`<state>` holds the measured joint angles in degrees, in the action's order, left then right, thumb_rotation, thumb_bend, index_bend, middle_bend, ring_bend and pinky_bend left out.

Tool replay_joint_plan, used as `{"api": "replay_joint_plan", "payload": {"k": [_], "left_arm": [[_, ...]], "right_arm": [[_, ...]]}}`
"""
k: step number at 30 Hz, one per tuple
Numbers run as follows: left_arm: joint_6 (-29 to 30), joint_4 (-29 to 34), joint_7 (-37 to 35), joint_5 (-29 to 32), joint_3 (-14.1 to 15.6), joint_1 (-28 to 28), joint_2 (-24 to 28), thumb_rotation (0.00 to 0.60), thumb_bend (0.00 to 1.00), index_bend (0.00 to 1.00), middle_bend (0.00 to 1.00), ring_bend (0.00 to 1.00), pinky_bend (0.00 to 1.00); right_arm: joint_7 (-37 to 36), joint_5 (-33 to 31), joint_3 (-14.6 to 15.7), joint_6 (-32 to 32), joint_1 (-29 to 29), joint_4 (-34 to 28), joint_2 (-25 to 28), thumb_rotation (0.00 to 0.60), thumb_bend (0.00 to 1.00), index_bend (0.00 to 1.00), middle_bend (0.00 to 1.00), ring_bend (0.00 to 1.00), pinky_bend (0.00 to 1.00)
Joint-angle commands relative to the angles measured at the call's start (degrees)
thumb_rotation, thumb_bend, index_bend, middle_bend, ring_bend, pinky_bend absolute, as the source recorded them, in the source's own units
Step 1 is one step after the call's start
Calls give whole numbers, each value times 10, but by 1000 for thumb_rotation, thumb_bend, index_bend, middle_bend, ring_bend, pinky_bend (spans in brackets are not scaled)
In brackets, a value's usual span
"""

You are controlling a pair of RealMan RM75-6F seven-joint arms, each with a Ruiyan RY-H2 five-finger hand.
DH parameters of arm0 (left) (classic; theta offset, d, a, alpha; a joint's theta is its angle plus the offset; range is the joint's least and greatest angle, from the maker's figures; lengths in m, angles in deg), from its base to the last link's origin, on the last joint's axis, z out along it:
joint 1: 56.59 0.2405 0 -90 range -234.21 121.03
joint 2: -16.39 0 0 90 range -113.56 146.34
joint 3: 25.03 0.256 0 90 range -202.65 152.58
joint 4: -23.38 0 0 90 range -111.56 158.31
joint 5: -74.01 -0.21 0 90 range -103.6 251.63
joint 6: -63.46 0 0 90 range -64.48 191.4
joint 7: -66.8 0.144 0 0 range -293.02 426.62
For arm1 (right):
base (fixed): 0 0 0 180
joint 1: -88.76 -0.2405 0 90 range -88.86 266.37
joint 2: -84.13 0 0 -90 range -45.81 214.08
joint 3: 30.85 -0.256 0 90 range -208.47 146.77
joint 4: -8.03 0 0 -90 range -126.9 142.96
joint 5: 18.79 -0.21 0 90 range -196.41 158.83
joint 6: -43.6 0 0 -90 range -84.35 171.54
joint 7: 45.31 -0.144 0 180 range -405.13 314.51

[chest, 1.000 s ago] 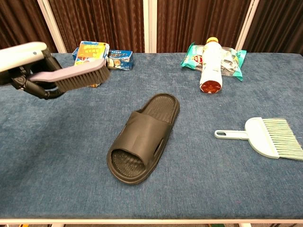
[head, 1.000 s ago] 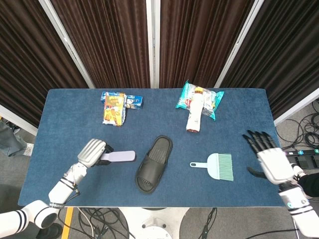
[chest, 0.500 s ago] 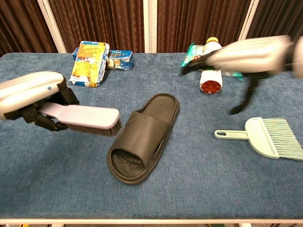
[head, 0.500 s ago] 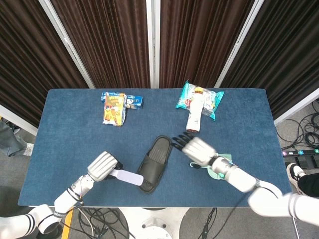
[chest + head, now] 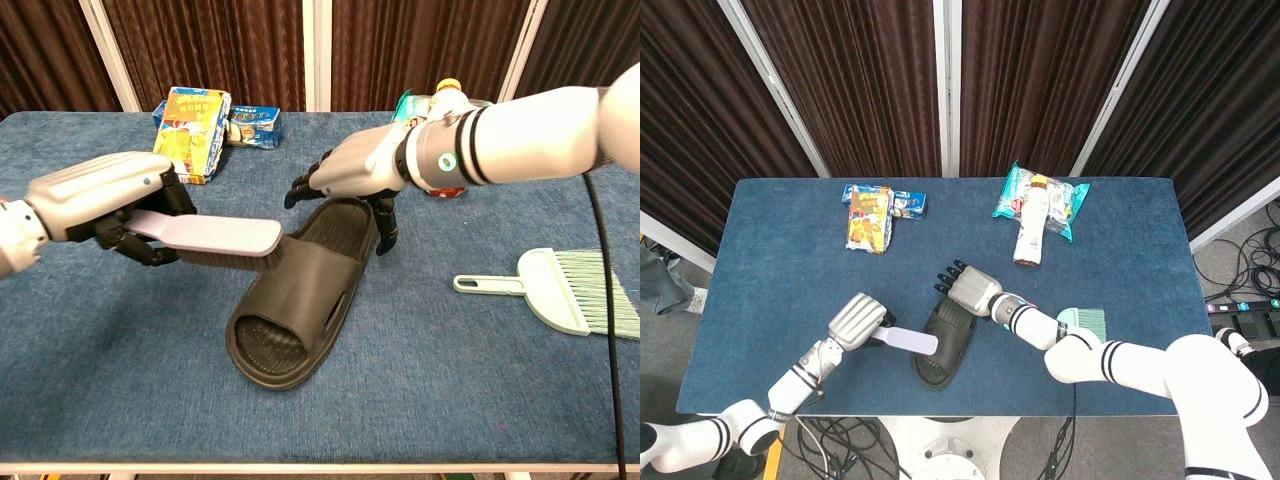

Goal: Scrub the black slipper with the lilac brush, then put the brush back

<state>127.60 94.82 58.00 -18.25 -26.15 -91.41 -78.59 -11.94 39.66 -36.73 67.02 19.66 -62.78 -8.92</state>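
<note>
The black slipper [image 5: 948, 348] [image 5: 295, 295] lies in the middle of the blue table [image 5: 770, 250], toe end toward the front. My left hand [image 5: 856, 320] [image 5: 105, 203] grips the handle of the lilac brush [image 5: 910, 342] [image 5: 218, 237]. The brush head reaches to the slipper's left side, and its bristles meet the strap's edge. My right hand [image 5: 968, 289] [image 5: 358, 168] hangs with fingers spread over the slipper's far heel end, holding nothing. Its thumb points down beside the slipper's right rim; I cannot tell whether it touches.
A teal hand broom [image 5: 1086, 326] [image 5: 566, 290] lies right of the slipper. A bottle [image 5: 1030, 232] [image 5: 446, 150] rests on a teal packet at the back right. Snack boxes [image 5: 871, 213] [image 5: 193, 122] sit at the back left. A black cable [image 5: 603, 300] hangs at the right.
My left hand has brought the brush down and right until it meets the slipper. My right arm has swung in from the table's right edge to above the slipper's heel end.
</note>
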Motion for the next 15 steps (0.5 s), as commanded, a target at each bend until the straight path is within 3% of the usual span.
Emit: {"api": "replay_joint_plan", "payload": {"k": [1, 4, 6, 8, 10, 15], "left_arm": [[-17, -13, 3, 18, -13, -11, -16, 600, 491, 1000, 1000, 1000, 1000], [-23, -25, 12, 26, -24, -19, -32, 600, 491, 1000, 1000, 1000, 1000], [-27, -35, 17, 32, -31, -26, -43, 600, 490, 1000, 1000, 1000, 1000], [-27, -44, 22, 36, -37, -31, -53, 600, 491, 1000, 1000, 1000, 1000], [-22, -57, 30, 35, -42, -35, -66, 600, 491, 1000, 1000, 1000, 1000], [-25, -106, 53, 36, -44, -47, -97, 600, 490, 1000, 1000, 1000, 1000]], "right_arm": [[14, -29, 18, 10, -15, 16, -16, 600, 34, 0, 0, 0, 0], [20, -46, 28, 17, -26, 28, -27, 600, 42, 3, 11, 0, 0], [22, -52, 34, 24, -32, 38, -36, 600, 65, 70, 56, 0, 0], [23, -47, 37, 35, -33, 45, -44, 600, 105, 267, 184, 8, 2], [18, -43, 38, 42, -32, 52, -49, 600, 128, 379, 283, 53, 29], [1, -30, 38, 50, -31, 56, -51, 600, 148, 506, 371, 128, 107]]}}
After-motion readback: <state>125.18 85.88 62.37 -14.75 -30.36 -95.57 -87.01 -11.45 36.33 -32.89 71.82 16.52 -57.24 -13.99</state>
